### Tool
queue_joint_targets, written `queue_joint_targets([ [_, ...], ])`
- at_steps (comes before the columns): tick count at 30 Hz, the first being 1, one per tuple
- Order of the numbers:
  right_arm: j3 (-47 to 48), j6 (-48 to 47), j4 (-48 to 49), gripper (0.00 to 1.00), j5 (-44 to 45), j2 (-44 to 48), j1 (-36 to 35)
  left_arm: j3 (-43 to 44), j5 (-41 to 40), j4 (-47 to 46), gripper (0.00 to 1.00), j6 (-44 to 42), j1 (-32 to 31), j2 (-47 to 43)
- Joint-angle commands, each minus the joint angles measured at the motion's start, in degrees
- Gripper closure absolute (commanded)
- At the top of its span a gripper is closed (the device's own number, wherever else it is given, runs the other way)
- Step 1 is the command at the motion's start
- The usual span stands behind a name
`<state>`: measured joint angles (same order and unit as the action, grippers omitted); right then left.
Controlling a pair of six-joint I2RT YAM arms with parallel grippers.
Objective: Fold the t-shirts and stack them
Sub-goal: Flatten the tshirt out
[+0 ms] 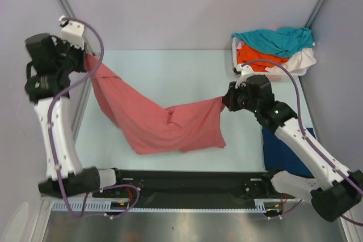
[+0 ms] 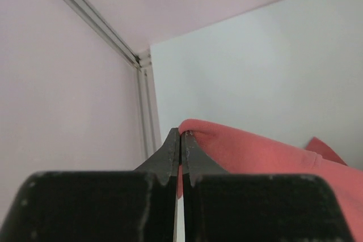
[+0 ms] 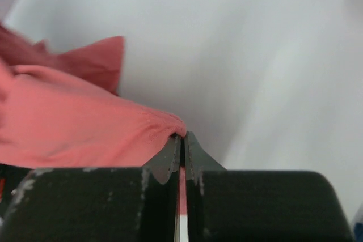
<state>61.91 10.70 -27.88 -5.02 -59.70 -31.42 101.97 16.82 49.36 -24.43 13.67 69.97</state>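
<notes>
My left arm and right arm look alike: white shell links between chunky black joint housings, with a purple cable looping alongside each. In the wrist views I see matte black fingers with scalloped inner edges.

Table: pale, smooth top filling the middle of the overhead view, walled on the left, right and far sides. Salmon-red shirt lies rumpled at lower centre, only its sagging middle resting on the surface; both ends rise clear of it, one toward upper left, one toward right of centre. Navy shirt lies flat at lower right, partly hidden. White lattice basket stands in the upper right corner. Black strip runs along the bottom edge.
</notes>
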Motion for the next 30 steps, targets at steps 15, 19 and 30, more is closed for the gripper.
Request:
queue_joint_targets([
  [15, 15.3, 8.9, 10.4, 0.52, 10.6, -35.7, 14.2, 6.5, -3.0, -11.9, 0.21, 0.4, -8.7, 35.0],
  [19, 14.4, 8.9, 1.5, 0.39, 11.3, -32.2, 13.1, -13.8, 3.7, -9.4, 0.14, -12.4, -8.7, 22.0],
  [30, -11.5, 20.1, -4.6, 0.36, 7.2, -12.2, 5.5, -60.0, -10.8, -4.3, 0.12, -44.4, -7.7, -10.8],
])
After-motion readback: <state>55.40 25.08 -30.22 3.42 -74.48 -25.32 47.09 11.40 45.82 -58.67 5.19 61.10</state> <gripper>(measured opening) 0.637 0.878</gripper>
